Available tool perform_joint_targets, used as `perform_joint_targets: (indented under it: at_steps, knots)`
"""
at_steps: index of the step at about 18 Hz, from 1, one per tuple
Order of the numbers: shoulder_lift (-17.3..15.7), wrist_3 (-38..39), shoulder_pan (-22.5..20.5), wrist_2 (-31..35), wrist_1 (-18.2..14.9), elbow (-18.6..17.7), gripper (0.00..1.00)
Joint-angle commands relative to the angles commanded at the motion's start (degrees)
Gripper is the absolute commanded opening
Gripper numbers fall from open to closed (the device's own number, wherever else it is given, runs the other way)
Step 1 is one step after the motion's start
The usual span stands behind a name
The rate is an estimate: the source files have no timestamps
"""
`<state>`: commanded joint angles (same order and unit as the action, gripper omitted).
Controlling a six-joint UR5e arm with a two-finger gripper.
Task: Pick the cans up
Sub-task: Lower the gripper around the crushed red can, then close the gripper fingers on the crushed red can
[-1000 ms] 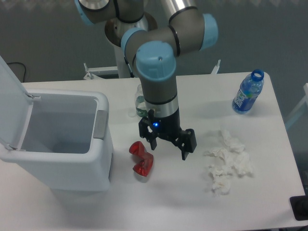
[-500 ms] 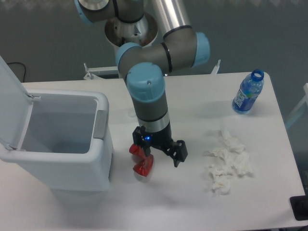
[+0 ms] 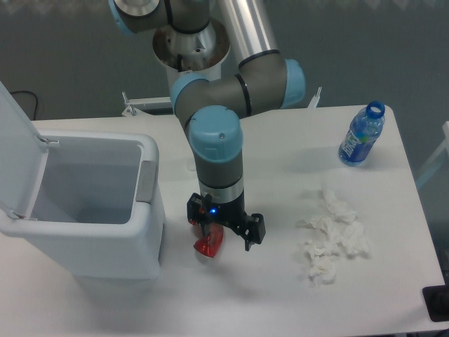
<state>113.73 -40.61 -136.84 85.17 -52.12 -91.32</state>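
One red can (image 3: 208, 245) was noted on the table (image 3: 266, 295), near the middle and just beside the white bin (image 3: 84, 210); only its lower end showed, the rest being hidden under the tool. The gripper (image 3: 226, 230) was seen directly above it, jaws spread wide, one finger at the can's left and the other well off to its right. No grip had been made. The step in hand was judged to be the descent over the can before closing. The next move was judged to call for lowering until the fingers bracket the pinched middle, then closing, with care that the left finger does not strike the bin. Crumpled tissue (image 3: 333, 242) lay to the right. Farther back, a bottle (image 3: 361, 135) stood near the far right corner.
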Motion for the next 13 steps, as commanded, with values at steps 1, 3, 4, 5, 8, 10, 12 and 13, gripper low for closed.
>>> perform_joint_targets:
  at_steps: [1,3,4,5,8,10,12,13]
  knots:
    - [0.61,0.79,0.0,0.0,0.0,0.0,1.0]
    - [1.75,1.5,0.0,0.0,0.0,0.0,1.0]
    - [2.19,1.5,0.0,0.09,0.0,0.0,1.0]
    - [2.63,1.5,0.0,0.09,0.0,0.0,1.0]
    - [3.08,1.68,0.17,0.09,-0.09,-0.35,1.0]
    - [3.08,1.68,0.26,0.09,-0.09,-1.05,1.0]
    - [3.08,1.68,0.35,0.09,-0.35,-1.41,1.0]
    - [3.16,1.68,0.44,0.09,-0.53,-1.41,1.0]
